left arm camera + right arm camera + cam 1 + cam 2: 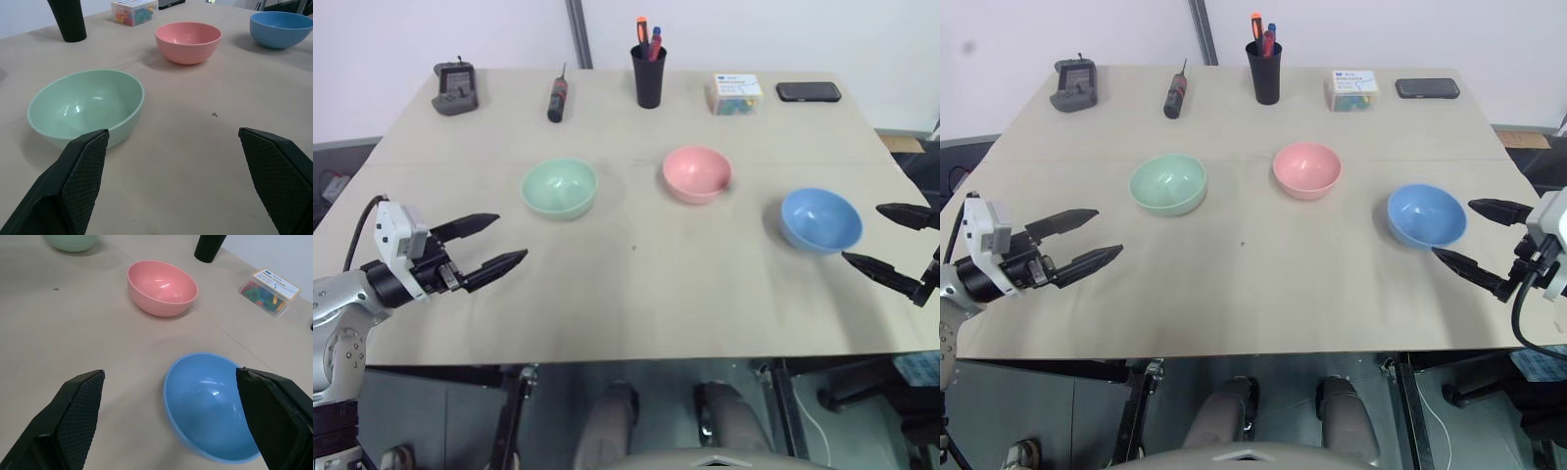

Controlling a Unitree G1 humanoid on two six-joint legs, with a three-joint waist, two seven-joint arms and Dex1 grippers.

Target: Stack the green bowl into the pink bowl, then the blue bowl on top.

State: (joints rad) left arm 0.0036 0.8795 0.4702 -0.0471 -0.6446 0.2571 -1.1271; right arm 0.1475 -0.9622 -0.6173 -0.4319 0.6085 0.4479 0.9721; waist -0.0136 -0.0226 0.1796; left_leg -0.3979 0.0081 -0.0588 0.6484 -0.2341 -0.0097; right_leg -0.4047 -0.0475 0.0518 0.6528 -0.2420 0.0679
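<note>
Spreading across both head views, the pale beige bench (636, 294) carries everything, and nothing on it is stacked yet. Three bowls of the same size sit upright and well apart in a loose row across its middle. The green bowl (559, 187) is to the robot's left, the pink bowl (697, 173) stands near the centre and a little farther back, and the blue bowl (820, 218) lies to the right and nearest the front edge. All three are empty.

The left pincer (491, 243) hangs over the front left part of the bench, its two black fingers spread wide with nothing between them. It points toward the green bowl, which in the left wrist view (86, 106) sits just ahead of the fingertips without touching them. The right pincer (1477, 233) is likewise wide open and empty at the right edge, with the blue bowl (210, 404) lying close in front of its fingers but apart from them.

Along the far edge stand smaller things: a dark grey gadget (456, 88) at the left corner, a screwdriver (557, 96), a black cup (648, 74) holding pens, a small clear box (735, 94) of coloured bits, and a black phone (809, 92).
</note>
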